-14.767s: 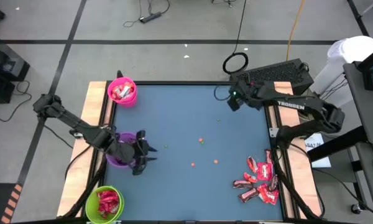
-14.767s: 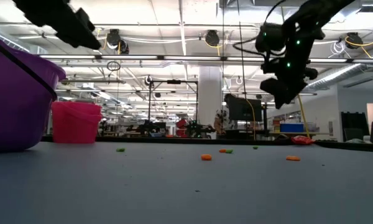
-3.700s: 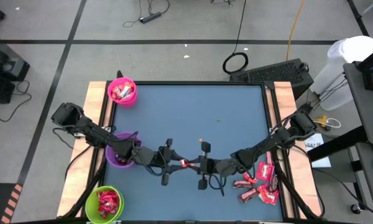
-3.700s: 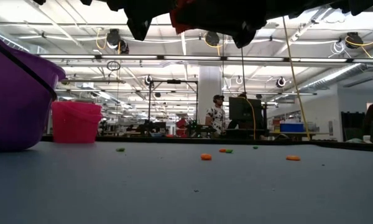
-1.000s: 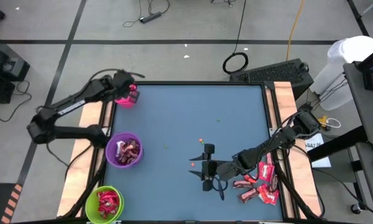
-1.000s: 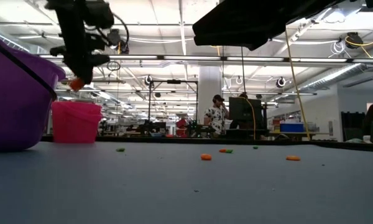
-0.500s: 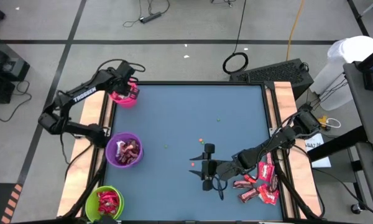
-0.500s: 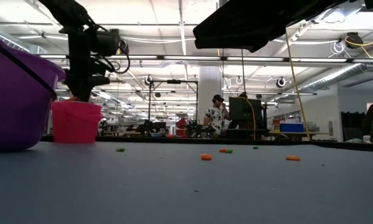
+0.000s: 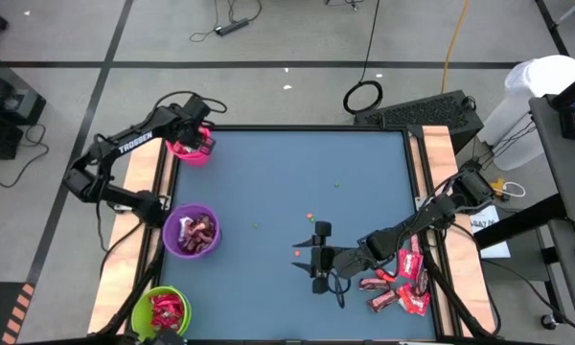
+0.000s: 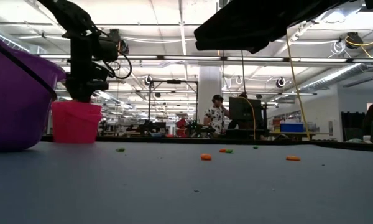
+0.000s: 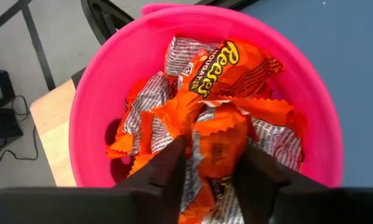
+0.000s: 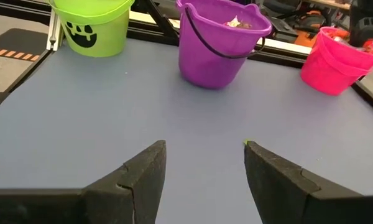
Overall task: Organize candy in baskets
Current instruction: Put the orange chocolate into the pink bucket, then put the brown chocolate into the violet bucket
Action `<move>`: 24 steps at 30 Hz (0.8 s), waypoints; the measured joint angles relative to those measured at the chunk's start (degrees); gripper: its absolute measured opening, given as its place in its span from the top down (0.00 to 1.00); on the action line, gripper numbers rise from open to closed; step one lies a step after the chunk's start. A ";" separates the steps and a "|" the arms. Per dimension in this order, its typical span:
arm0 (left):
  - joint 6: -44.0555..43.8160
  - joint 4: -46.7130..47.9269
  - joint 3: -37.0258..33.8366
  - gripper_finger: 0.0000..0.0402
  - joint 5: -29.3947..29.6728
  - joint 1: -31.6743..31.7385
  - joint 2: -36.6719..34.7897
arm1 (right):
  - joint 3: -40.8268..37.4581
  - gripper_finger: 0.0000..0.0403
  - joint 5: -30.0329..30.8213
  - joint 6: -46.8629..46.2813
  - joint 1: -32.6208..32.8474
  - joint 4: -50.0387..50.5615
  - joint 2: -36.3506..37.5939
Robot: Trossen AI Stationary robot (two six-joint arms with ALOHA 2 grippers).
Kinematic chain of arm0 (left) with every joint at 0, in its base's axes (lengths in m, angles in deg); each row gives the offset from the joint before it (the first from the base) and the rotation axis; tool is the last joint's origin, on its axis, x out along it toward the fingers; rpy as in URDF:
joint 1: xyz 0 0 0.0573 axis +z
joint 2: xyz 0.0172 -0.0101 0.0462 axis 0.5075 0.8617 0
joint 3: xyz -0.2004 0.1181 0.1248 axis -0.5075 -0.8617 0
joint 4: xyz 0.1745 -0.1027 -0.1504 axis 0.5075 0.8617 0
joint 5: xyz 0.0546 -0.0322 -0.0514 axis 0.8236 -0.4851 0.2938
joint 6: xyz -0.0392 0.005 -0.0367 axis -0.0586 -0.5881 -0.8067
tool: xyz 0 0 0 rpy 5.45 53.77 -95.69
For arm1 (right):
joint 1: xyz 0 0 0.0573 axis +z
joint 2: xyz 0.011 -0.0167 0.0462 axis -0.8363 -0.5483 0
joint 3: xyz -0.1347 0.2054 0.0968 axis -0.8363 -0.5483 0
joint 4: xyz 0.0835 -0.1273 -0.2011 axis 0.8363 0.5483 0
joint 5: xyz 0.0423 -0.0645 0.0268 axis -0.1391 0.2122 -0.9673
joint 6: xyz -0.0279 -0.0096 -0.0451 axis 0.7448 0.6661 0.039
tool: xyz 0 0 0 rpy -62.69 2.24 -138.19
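Note:
My left gripper [image 9: 199, 141] [image 10: 81, 94] reaches down into the pink basket [image 9: 186, 149] [image 10: 76, 122] at the table's far left corner. It is shut on an orange wrapped candy [image 11: 216, 144] atop the orange and white candies filling the pink basket [image 11: 96, 93]. My right gripper [image 9: 316, 257] [image 12: 205, 155] hovers open above bare table near the middle. Loose red candies [image 9: 401, 278] lie in a pile on the table near the right edge. The purple basket [image 9: 194, 232] [image 12: 221, 43] and the green basket [image 9: 161, 311] [image 12: 93, 25] stand on the left side, both holding candies. My left gripper pinches an orange wrapped candy [image 11: 205, 134] between its two fingers [image 11: 171, 168], coming from above and pointing down into the pink basket. The candy sits among the other pieces in the basket; whether it rests on them I cannot tell.
Tiny orange and green specks [image 9: 310, 217] [image 10: 206, 157] dot the middle of the blue table. Wooden strips [image 9: 144, 172] run along its left and right sides. A dark case [image 9: 431, 115] sits beyond the far right corner. People stand in the room behind [image 10: 219, 112].
My left gripper has gone from above the purple basket down into the pink basket, while the left arm has swung a long way. The right arm has swung from the far right corner toward the middle of the table.

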 joint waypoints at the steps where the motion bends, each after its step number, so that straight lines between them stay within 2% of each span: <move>1: 0.24 0.21 0.00 0.66 -0.02 0.00 -0.06 | 0.00 0.49 -0.30 -0.41 0.00 0.12 0.00; 7: 0.99 3.14 1.76 0.53 -2.47 -0.12 -1.05 | 0.00 0.49 -2.18 -0.94 -0.13 0.16 0.00; 13: 0.64 3.20 7.80 0.51 -1.27 -2.38 -7.09 | 0.00 0.49 -2.26 -0.87 -0.24 0.16 0.00; 19: 0.63 0.46 9.77 0.51 -5.76 -9.57 -16.71 | 0.00 0.49 -2.33 -1.02 -0.24 0.15 0.00; 22: 0.61 -1.91 9.77 0.51 -6.68 -15.40 -21.28 | 0.04 0.49 -6.86 -1.81 -0.24 1.42 0.00; 24: 0.00 -3.43 9.77 0.51 -6.98 -19.59 -23.62 | 0.04 0.49 -7.46 -2.49 -0.22 3.22 0.18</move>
